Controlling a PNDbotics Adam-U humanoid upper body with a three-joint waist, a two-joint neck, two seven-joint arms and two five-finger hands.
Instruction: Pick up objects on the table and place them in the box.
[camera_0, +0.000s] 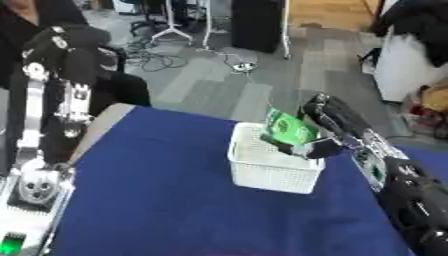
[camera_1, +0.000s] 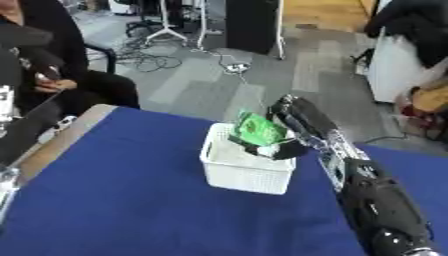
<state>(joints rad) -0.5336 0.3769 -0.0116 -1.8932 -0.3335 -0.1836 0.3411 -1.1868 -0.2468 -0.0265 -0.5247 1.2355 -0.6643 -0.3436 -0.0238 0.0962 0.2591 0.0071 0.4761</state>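
Blue cloth (camera_0: 175, 200) covers the table that fills the lower part of the frame, with grey floor and cables beyond. Right of centre stands a white perforated plastic basket (camera_0: 267, 172); the part of its inside that shows is empty. Directly above its far right rim, the robot's right hand (camera_1: 293, 131) grasps a flat green packet (camera_1: 256, 129), fingers and thumb curled round it. Along the left edge rises the left arm (camera_0: 52, 100), its hand held high.
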